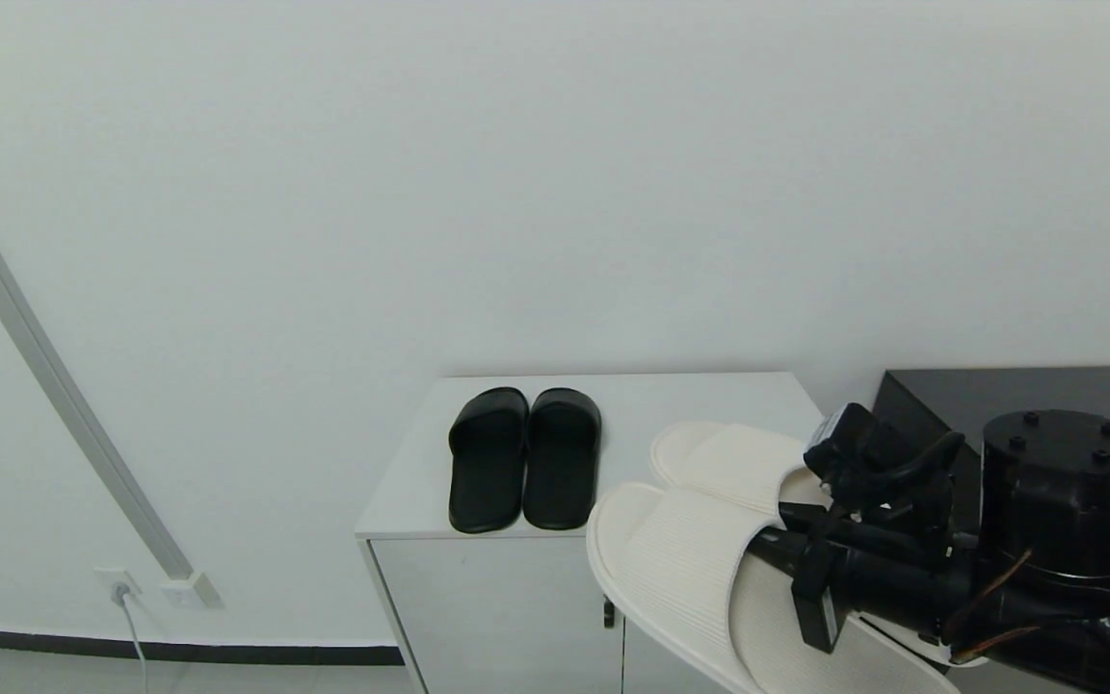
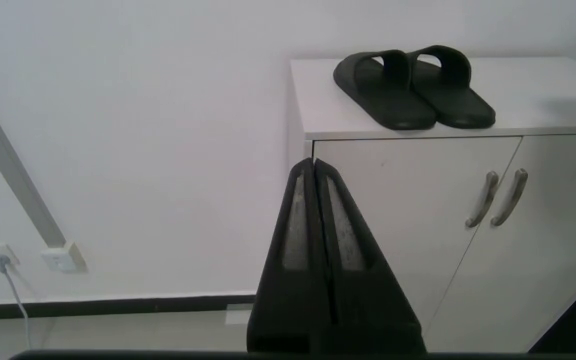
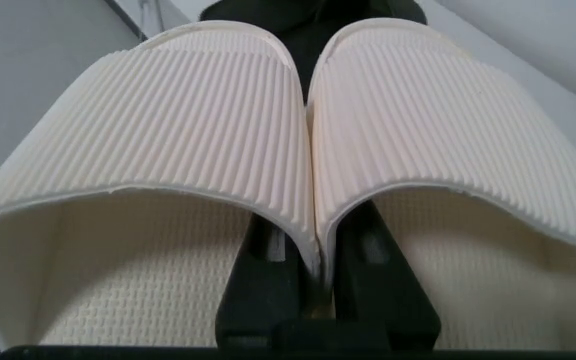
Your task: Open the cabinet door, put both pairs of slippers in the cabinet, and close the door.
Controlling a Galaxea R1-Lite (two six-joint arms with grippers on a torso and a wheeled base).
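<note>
A pair of black slippers lies side by side on top of the white cabinet, toes toward the wall; the left wrist view shows the black slippers above the cabinet's two shut doors with metal handles. My right gripper is shut on a pair of white ribbed slippers, held in the air in front of the cabinet's right part, its fingers inside their straps. In the right wrist view the white slippers are pinched together at their inner edges. My left gripper is shut and holds nothing, low and left of the cabinet.
A black surface stands to the right of the cabinet. A grey conduit runs slantwise down the white wall to a socket with a cable, left of the cabinet. Bare floor lies below it.
</note>
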